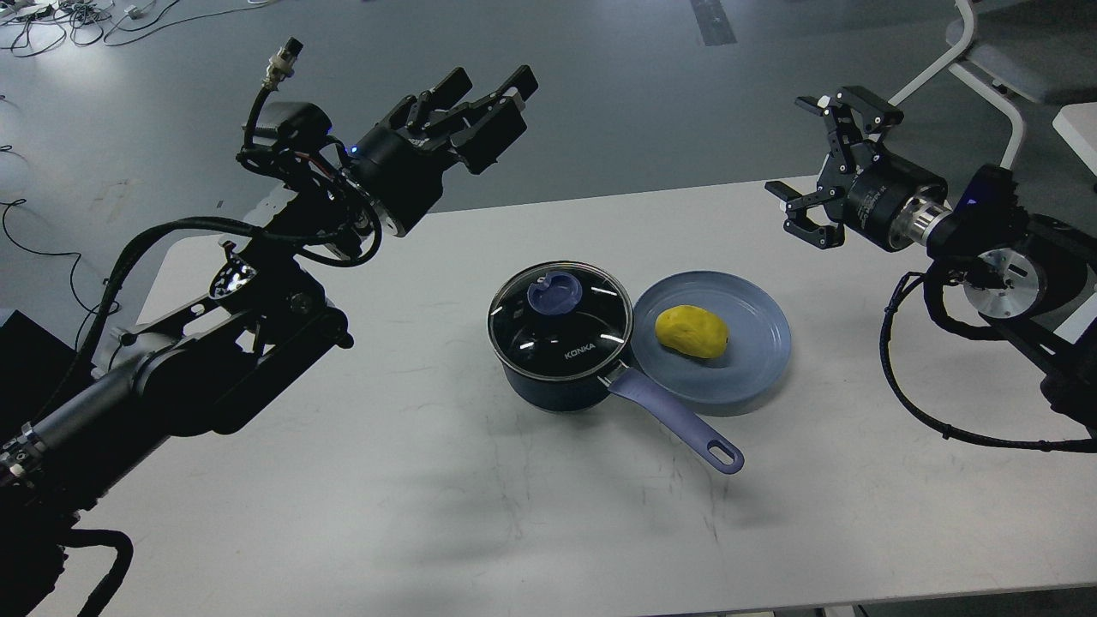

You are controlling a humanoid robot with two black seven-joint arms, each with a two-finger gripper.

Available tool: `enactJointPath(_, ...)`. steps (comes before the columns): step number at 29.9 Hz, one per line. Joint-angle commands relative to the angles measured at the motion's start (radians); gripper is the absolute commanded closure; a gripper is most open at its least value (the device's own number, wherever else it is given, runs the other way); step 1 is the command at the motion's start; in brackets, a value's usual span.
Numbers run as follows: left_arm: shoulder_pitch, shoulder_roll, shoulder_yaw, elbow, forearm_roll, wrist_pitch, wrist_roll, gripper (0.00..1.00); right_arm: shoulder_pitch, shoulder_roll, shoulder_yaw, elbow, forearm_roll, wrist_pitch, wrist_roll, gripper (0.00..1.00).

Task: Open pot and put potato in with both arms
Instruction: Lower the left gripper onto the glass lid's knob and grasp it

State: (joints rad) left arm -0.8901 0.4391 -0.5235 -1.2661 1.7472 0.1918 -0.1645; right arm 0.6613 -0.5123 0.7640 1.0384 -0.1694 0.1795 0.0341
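Note:
The dark navy pot [548, 390] stands mid-table with its glass lid [591, 338] on, purple knob [554, 292] up. Its lavender handle [677, 420] points toward the front right. The yellow potato [692, 332] lies on a light-blue plate [758, 364] that touches the pot's right side. My left gripper [490, 86] is raised high, up and left of the pot, its fingers apart and empty. My right gripper [818, 154] hangs open and empty above the table's far right, up and right of the plate.
A white chair [986, 60] stands on the floor behind the right arm. Cables [77, 17] lie on the floor at far left. The white table [514, 514] shows bare surface in front of the pot.

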Motion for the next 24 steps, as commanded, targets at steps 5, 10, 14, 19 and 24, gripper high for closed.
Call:
enactJointPath(5,-0.03,0.004,0.19,0.008,0.213,0.014,-0.007,0.01,-0.002,0.006,0.0,-0.058,0.001,0.0,0.0,0.0)
enactJointPath(10,-0.044,-0.008,0.269,0.031,0.219,0.015,-0.012,0.02,-0.002,0.005,-0.002,-0.066,-0.001,0.0,0.0,0.0)
enactJointPath(14,-0.041,-0.088,0.284,0.077,0.305,0.015,-0.012,0.02,-0.002,0.0,-0.005,-0.077,-0.001,-0.002,0.0,0.0)
enactJointPath(19,-0.023,-0.152,0.304,0.119,0.341,0.017,-0.013,0.02,-0.002,-0.002,-0.006,-0.086,-0.001,-0.005,0.0,0.0)
enactJointPath(24,0.0,-0.161,0.304,0.163,0.344,0.017,-0.013,0.02,-0.002,-0.002,-0.011,-0.096,-0.001,-0.006,0.0,0.0)
